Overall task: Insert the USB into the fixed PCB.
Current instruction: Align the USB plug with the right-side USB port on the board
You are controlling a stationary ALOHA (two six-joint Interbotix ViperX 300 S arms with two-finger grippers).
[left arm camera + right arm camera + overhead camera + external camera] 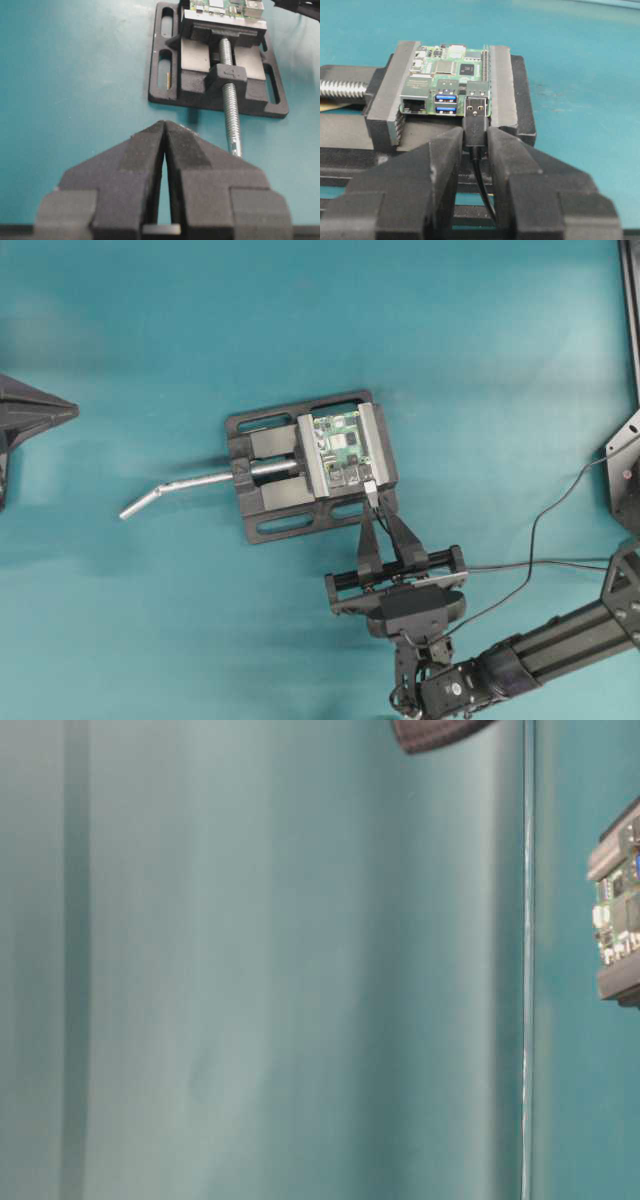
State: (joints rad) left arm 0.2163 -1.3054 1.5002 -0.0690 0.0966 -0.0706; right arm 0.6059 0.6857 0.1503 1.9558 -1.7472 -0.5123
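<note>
The green PCB (340,445) is clamped between the grey jaws of a black vise (270,502). My right gripper (372,504) is shut on the black body of the USB plug (476,127), just in front of the board's near edge. In the right wrist view, the plug's silver tip (476,106) sits at the mouth of the silver port right of the two blue ports on the PCB (447,67); how deep it sits I cannot tell. Its thin cable (482,185) trails back between the fingers. My left gripper (72,412) is shut and empty, far left of the vise.
The vise's silver handle (190,485) sticks out to the left across the teal table, and its screw (231,115) points toward my left gripper (165,126). The cable (535,530) loops to the right of the right arm. The board's edge (620,900) shows at table level.
</note>
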